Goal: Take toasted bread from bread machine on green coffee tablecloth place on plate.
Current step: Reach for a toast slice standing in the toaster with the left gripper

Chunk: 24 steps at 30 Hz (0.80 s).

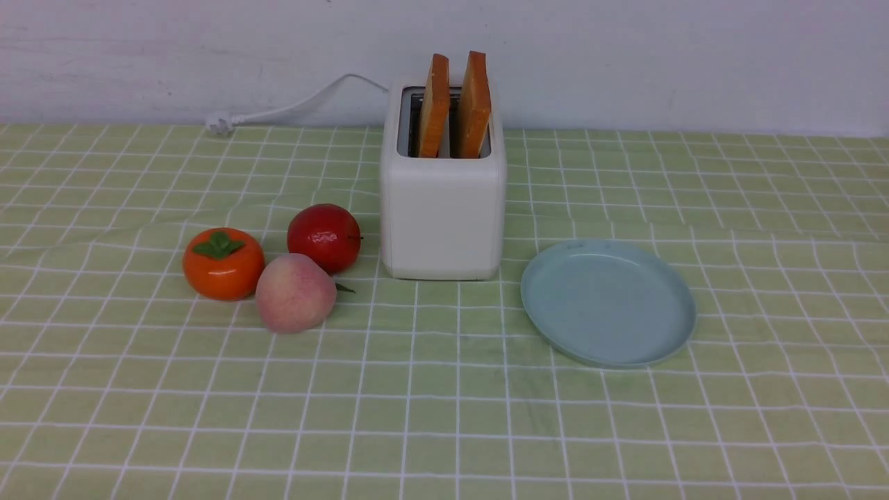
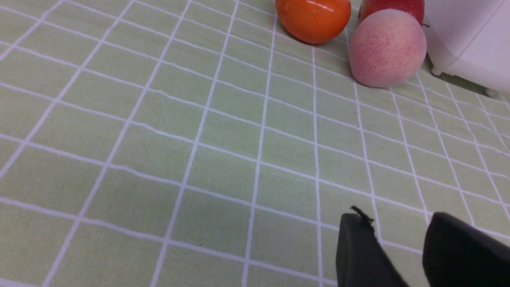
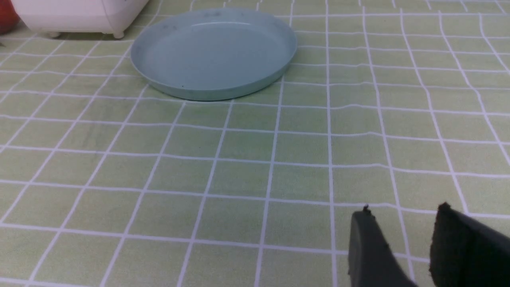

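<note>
Two slices of toasted bread, one point(image 1: 434, 104) beside the other point(image 1: 475, 103), stand upright in the slots of the white bread machine point(image 1: 442, 208) at the back middle of the green coffee tablecloth point(image 1: 444, 417). The pale blue-green plate point(image 1: 608, 302) lies empty to the machine's right, also seen in the right wrist view as the plate point(image 3: 213, 52). Neither arm shows in the front view. My left gripper point(image 2: 398, 219) hangs open over bare cloth, short of the fruit. My right gripper point(image 3: 402, 211) is open over bare cloth, short of the plate. Nothing is between either pair of fingers.
Left of the machine sit a persimmon point(image 1: 222, 262), a red apple point(image 1: 324, 237) and a peach point(image 1: 295, 292), close together. The machine's white cord and plug point(image 1: 221, 123) trail to the back left along the wall.
</note>
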Motion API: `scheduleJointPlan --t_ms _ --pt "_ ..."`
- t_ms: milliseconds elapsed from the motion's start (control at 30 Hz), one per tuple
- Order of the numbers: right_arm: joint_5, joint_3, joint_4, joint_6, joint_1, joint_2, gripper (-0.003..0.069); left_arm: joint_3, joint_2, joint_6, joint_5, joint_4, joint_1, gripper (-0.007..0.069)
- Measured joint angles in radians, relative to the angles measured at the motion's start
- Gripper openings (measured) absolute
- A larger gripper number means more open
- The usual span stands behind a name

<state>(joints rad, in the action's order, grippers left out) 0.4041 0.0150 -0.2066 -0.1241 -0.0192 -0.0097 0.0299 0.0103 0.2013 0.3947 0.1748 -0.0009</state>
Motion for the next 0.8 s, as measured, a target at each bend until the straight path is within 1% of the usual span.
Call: scheduleJointPlan --t_ms 100,167,267,367,400,433,467,500,600,633,700,800 --pt "0.000 0.000 0.000 0.000 0.000 0.000 0.0240 0.000 0.000 0.000 -0.007 0.000 0.000 0.0238" --pt "0.000 0.000 0.000 0.000 0.000 0.000 0.0240 0.000 0.000 0.007 -0.070 0.019 0.000 0.0238" --pt "0.000 0.000 0.000 0.000 0.000 0.000 0.0240 0.000 0.000 0.029 -0.163 0.080 0.000 0.0238" --pt "0.000 0.000 0.000 0.000 0.000 0.000 0.0240 0.000 0.000 0.049 -0.308 0.185 0.000 0.0238" --pt "0.000 0.000 0.000 0.000 0.000 0.000 0.0240 0.000 0.000 0.050 -0.323 0.197 0.000 0.0238" --pt "0.000 0.000 0.000 0.000 0.000 0.000 0.0240 0.000 0.000 0.054 -0.380 0.246 0.000 0.0238" --pt "0.000 0.000 0.000 0.000 0.000 0.000 0.0240 0.000 0.000 0.055 -0.400 0.274 0.000 0.0238" --pt "0.000 0.000 0.000 0.000 0.000 0.000 0.0240 0.000 0.000 0.055 -0.404 0.281 0.000 0.0238" --pt "0.000 0.000 0.000 0.000 0.000 0.000 0.0240 0.000 0.000 0.057 -0.438 0.405 0.000 0.0238" --pt "0.000 0.000 0.000 0.000 0.000 0.000 0.0240 0.000 0.000 0.057 -0.440 0.413 0.000 0.0238" --pt "0.000 0.000 0.000 0.000 0.000 0.000 0.0240 0.000 0.000 0.057 -0.456 0.515 0.000 0.0238" --pt "0.000 0.000 0.000 0.000 0.000 0.000 0.0240 0.000 0.000 0.057 -0.482 0.588 0.000 0.0235"
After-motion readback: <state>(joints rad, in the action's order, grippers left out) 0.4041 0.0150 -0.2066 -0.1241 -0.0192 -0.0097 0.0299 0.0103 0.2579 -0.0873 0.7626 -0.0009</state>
